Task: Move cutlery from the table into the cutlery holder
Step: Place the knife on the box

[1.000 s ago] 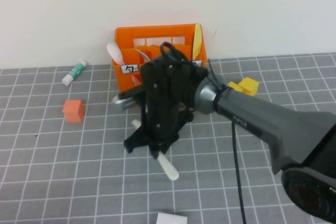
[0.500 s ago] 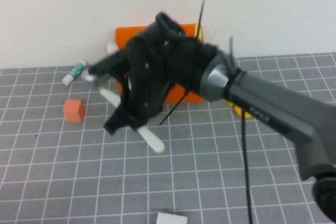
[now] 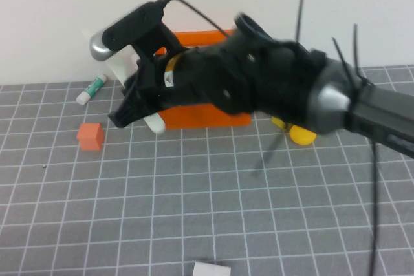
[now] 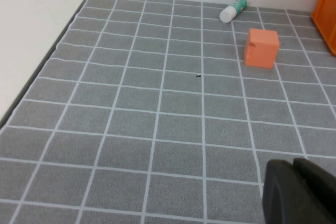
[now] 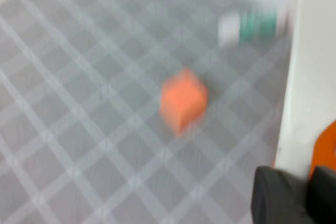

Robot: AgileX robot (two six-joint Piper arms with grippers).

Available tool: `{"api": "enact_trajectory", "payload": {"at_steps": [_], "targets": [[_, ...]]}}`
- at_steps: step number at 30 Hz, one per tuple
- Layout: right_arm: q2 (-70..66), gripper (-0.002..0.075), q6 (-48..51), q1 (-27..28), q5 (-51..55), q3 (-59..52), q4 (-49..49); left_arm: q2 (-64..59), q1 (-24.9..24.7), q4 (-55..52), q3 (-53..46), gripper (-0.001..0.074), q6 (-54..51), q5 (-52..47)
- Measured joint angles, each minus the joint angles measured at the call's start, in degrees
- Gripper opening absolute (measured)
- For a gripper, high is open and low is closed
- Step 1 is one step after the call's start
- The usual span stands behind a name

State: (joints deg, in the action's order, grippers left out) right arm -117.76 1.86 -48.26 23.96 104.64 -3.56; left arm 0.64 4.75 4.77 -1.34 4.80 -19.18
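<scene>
The orange cutlery holder [image 3: 208,118] stands at the back of the table against the wall, mostly hidden behind my right arm. My right gripper [image 3: 137,112] is raised just in front of the holder's left end and is shut on a white piece of cutlery [image 3: 155,125], which slants up to the left. In the right wrist view the white cutlery [image 5: 308,77] runs up from the gripper [image 5: 296,195], with the holder's orange edge [image 5: 326,150] beside it. My left gripper [image 4: 299,192] hangs over bare tiles at the left, fingers together and empty. The holder's corner [image 4: 328,9] shows there too.
An orange cube [image 3: 90,136] sits on the tiles left of the holder. A white and green tube [image 3: 91,88] lies near the wall behind it. A yellow object [image 3: 300,134] lies right of the holder. A white item [image 3: 211,268] lies at the front edge.
My right arm has lifted the white cutlery off the table's middle and swung it up and to the left, to the holder's left end. The wrist has turned.
</scene>
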Motion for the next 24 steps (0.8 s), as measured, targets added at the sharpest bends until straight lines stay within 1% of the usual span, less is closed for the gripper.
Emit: {"api": "enact_trajectory", "payload": {"at_steps": [3, 7, 10, 13, 17, 24], "targets": [[3.5, 0.0121, 3.7, 0.0, -17.9, -8.6, 0.0, 0.0, 0.0, 0.0, 0.0, -0.0001, 0.0, 0.0], [5.7, 0.0121, 6.1, 0.5, -41.0, -16.9, 0.7, 0.0, 0.0, 0.0, 0.0, -0.0001, 0.0, 0.0], [6.0, 0.0121, 6.3, 1.4, -54.2, -21.9, 3.6, 0.0, 0.0, 0.0, 0.0, -0.0001, 0.0, 0.0], [6.2, 0.0121, 6.3, 2.3, -60.4, -25.0, 6.5, 0.0, 0.0, 0.0, 0.0, -0.0001, 0.0, 0.0], [6.2, 0.0121, 6.3, 4.0, -64.9, -27.4, 9.6, 0.0, 0.0, 0.0, 0.0, -0.0001, 0.0, 0.0], [7.4, 0.0120, 5.2, 8.3, -66.7, -29.4, 10.6, 0.0, 0.0, 0.0, 0.0, -0.0001, 0.0, 0.0]]}}
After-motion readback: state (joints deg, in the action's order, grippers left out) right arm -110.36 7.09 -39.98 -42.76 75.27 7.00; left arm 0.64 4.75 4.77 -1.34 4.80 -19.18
